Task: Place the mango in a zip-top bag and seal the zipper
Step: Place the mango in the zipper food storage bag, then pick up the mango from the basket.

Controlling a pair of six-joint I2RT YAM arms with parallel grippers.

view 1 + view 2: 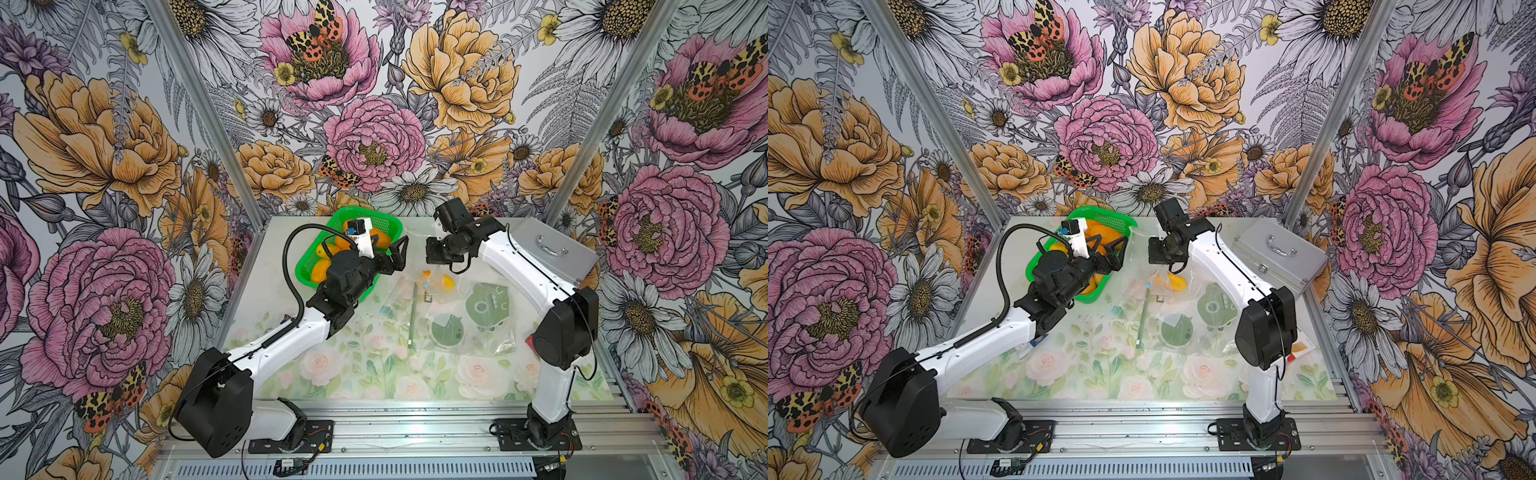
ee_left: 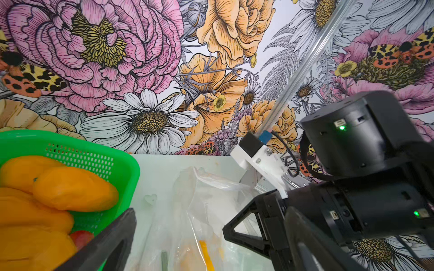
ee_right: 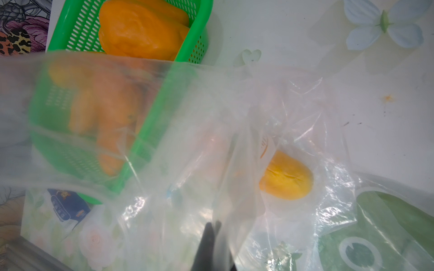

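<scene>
Orange-yellow and smooth, the mango [image 3: 286,179] lies on its side, apparently inside the clear zip-top bag [image 3: 305,131], which rests on the surface [image 1: 353,374] between the two arms. In both top views its long axis runs roughly across the surface, from the left arm's side toward the right arm's. It looks firm, rounded and fairly heavy for the thin film, so it will likely roll or slide when the bag is tilted.

The bag is soft, slippery and crumpled. It is best taken by its mouth edge, near the zipper, not by the loose body. A thin green strip [image 1: 412,316] on the plastic may be that zipper track, though I cannot tell for certain.

The right claw [image 3: 212,228] is closed, pinching a fold of the film and lifting it above the fruit. The left claw [image 1: 395,255] stands wide open with nothing in it, just beside the green basket [image 1: 365,216] of spare mangoes.
</scene>
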